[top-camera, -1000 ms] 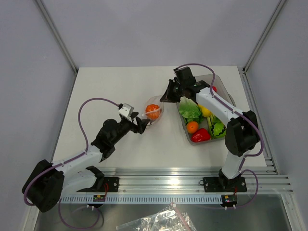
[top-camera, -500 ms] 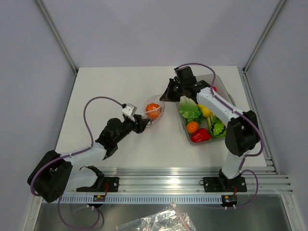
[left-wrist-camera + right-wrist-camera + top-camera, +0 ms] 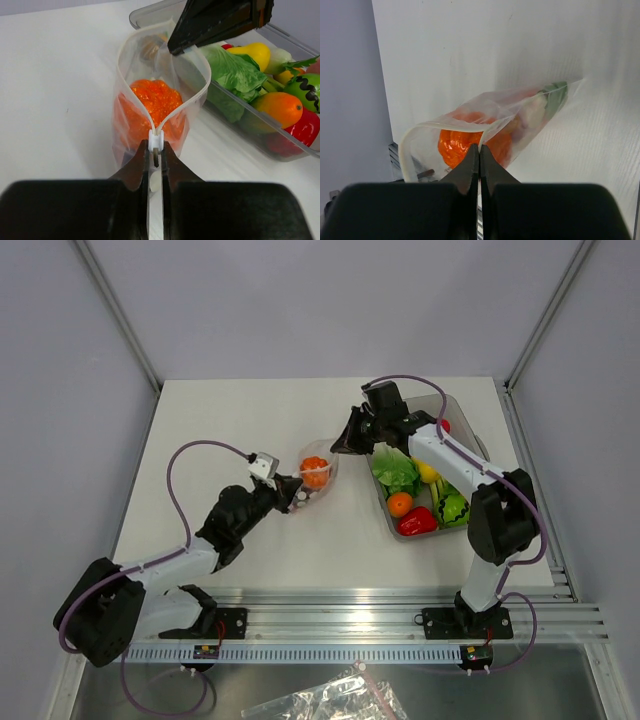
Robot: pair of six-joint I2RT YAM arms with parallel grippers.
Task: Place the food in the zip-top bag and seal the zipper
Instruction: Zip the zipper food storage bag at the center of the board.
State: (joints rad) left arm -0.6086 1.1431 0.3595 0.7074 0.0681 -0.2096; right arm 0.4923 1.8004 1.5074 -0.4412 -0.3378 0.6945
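Observation:
The zip-top bag (image 3: 320, 478) hangs between both grippers with its mouth gaping. Inside lies the food: an orange piece (image 3: 155, 100) and a long piece with a green top (image 3: 555, 94) near the bag's bottom. My left gripper (image 3: 156, 149) is shut on the zipper's white slider (image 3: 156, 140) at one end of the mouth. From the slider the zipper strip (image 3: 182, 104) parts into two curved lips. My right gripper (image 3: 479, 148) is shut on the far end of the bag's mouth edge. In the top view the left gripper (image 3: 298, 494) is at the bag's near left and the right gripper (image 3: 345, 443) at its far right.
A clear tray (image 3: 386, 506) stands right of the bag, holding green lettuce (image 3: 395, 470), a red pepper (image 3: 417, 521) and other toy produce. Its near wall (image 3: 240, 131) runs close beside the bag. A crumpled plastic bag (image 3: 330, 702) lies below the rail in front.
The left gripper moved in to the bag's near end and closed on the zipper slider. The bag shifted slightly. The right gripper kept its hold.

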